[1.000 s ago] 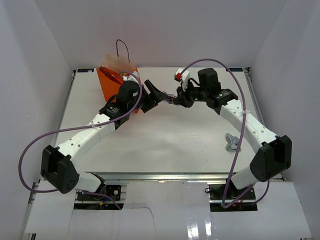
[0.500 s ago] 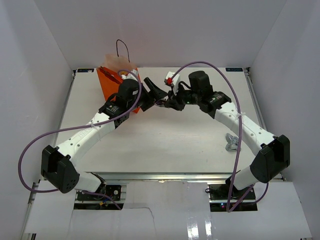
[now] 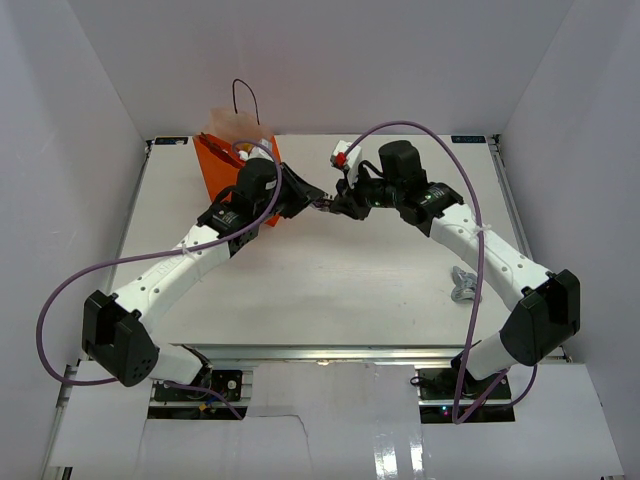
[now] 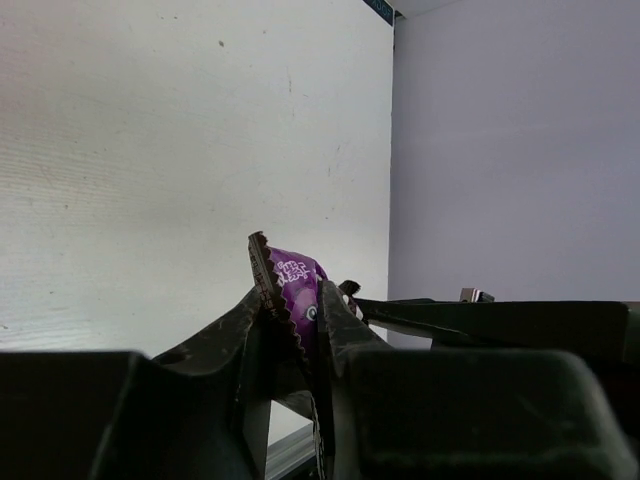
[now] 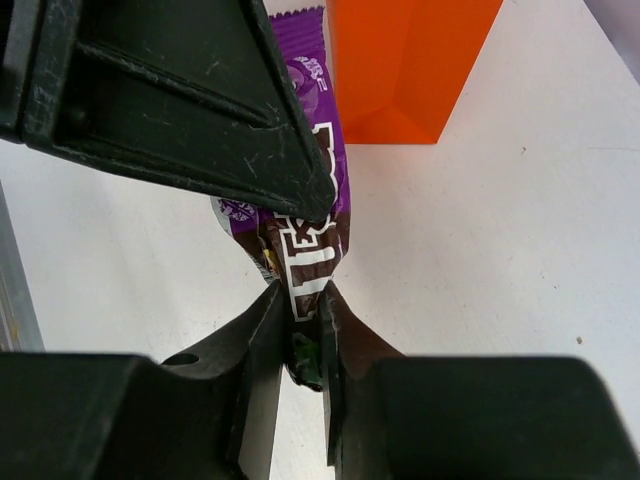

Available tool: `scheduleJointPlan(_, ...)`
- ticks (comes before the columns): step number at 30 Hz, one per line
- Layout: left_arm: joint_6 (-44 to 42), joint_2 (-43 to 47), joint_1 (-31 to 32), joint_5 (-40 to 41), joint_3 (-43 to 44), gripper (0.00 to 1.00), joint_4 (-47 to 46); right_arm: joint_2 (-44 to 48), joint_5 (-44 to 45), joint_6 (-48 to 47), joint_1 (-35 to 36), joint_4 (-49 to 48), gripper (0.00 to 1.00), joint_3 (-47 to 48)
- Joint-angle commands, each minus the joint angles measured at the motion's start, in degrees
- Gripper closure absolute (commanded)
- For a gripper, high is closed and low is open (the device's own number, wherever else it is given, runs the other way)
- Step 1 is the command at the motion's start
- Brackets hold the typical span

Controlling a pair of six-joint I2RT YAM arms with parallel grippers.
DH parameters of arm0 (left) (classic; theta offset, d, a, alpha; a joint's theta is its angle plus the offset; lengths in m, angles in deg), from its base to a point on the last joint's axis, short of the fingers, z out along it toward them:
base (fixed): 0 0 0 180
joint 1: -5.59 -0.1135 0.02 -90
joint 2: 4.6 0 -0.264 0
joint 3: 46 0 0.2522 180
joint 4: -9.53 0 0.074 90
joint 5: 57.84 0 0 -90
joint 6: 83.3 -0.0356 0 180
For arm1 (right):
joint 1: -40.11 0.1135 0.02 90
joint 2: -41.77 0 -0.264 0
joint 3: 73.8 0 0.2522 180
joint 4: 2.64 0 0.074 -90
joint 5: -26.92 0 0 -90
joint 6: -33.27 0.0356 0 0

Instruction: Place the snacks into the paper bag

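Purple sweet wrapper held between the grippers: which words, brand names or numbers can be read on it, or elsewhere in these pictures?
Purple sweet wrapper, right wrist view: big white letters, partly hidden; no whole word can be read.
Same wrapper, left wrist view: small white print, too blurred.
Orange paper bag: no print visible.

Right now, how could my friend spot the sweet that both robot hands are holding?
Find the orange bag at the table's far left. Just right of it the left gripper and right gripper meet, both pinching one purple sweet. It is the only snack held in the air; the silver-grey sweet lies on the table by the right arm.
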Motion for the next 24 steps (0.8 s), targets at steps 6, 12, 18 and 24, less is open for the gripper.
scheduleJointPlan(6,-5.22,2.75,-0.26,5.94,5.19,0.9,2.58,1.73,-1.48,-0.79,-0.13,-1.33,0.25,2.8)
scheduleJointPlan(12,-11.91,2.41,-7.81,6.83,14.41,0.96,9.16,4.63,-11.22,-1.58,-7.94,2.27,0.02,6.66)
scheduleJointPlan(18,-17.01,-3.03,-20.65,1.38,26.36,0.98,14.35,7.61,-18.45,-0.96,-19.55,3.77,0.02,4.3)
scheduleJointPlan(24,-22.19,-10.87,-25.49,1.29,37.44,0.95,19.1,11.31,-18.71,-0.88,-24.39,3.77,0.03,-4.23)
